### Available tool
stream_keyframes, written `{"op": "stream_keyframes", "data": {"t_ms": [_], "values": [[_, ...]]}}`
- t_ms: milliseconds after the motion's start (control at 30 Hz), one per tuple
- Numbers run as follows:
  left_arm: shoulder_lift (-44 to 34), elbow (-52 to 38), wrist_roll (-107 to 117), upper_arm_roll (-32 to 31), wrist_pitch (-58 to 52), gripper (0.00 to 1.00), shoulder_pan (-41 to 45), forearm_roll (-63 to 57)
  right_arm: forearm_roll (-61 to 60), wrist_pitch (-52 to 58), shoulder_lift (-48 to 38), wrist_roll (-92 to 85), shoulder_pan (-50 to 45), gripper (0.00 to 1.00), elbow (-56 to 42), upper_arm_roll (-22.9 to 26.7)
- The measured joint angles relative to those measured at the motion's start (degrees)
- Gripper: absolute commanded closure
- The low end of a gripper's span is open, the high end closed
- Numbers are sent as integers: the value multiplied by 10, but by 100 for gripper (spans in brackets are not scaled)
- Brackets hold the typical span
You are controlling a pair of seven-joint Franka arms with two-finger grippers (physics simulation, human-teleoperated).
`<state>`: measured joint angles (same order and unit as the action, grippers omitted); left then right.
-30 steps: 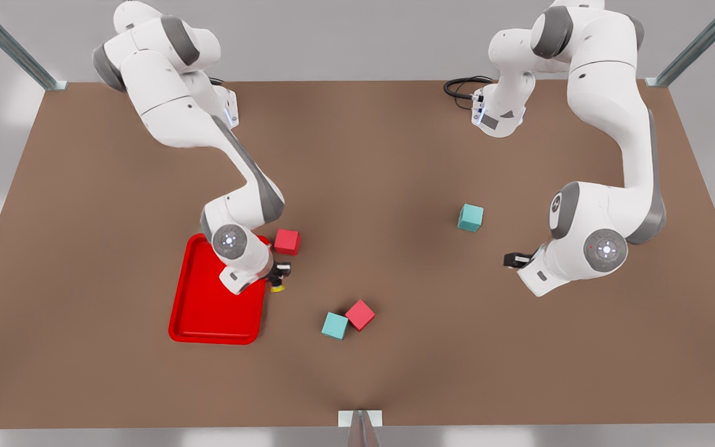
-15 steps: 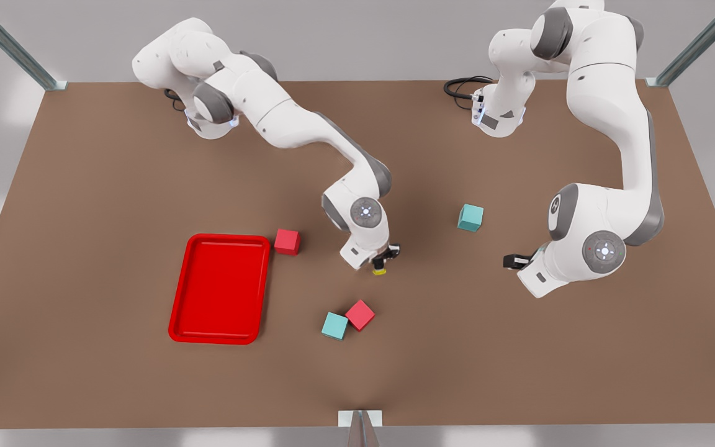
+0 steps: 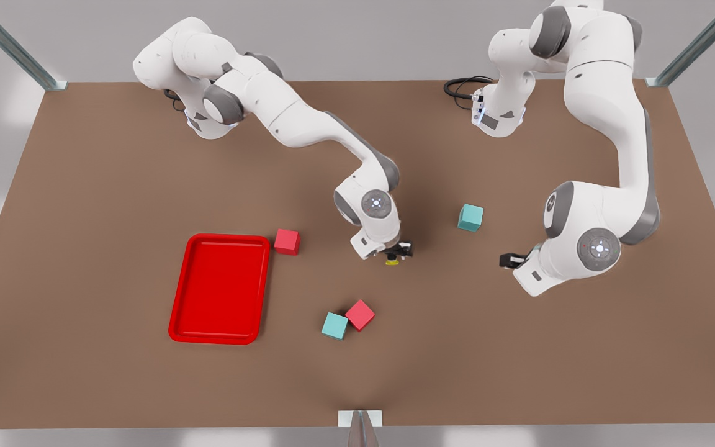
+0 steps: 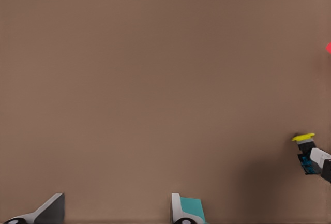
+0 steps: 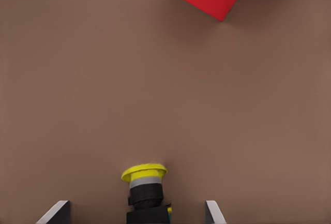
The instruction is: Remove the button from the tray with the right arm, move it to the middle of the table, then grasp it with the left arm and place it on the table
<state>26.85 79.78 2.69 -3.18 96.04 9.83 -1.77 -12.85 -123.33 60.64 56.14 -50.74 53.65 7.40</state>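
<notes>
The button (image 3: 391,261), with its yellow cap on a dark body, hangs just above the brown table (image 3: 115,186) near its middle. My right gripper (image 3: 396,252) is shut on it, on the arm reaching in from the front view's left. The right wrist view has the button (image 5: 145,182) between the right gripper's (image 5: 137,212) fingertips. The red tray (image 3: 177,310) lies at the front view's left with nothing in it. My left gripper (image 3: 508,260) waits open at the front view's right. In the left wrist view the left gripper (image 4: 116,214) is open over bare table, with the button (image 4: 303,137) farther off.
A red cube (image 3: 287,241) sits by the tray's far corner. A teal cube (image 3: 334,325) and a red cube (image 3: 360,315) touch near the front. Another teal cube (image 3: 470,217) lies between the two grippers. A black cable (image 3: 460,87) loops at the back.
The right arm has carried the button from the tray's edge toward the front view's right, to the table's middle. The left arm has shifted slightly inward.
</notes>
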Motion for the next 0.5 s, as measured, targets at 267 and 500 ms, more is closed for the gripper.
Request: {"op": "stream_keyframes", "data": {"t_ms": [267,500], "values": [[49,-30,85,0,-116,0,101,82,61,159,-295,-87,434,0,182,-62],[103,-27,213,-2,-60,0,206,98,115,288,-367,-251,502,0,180,-53]]}}
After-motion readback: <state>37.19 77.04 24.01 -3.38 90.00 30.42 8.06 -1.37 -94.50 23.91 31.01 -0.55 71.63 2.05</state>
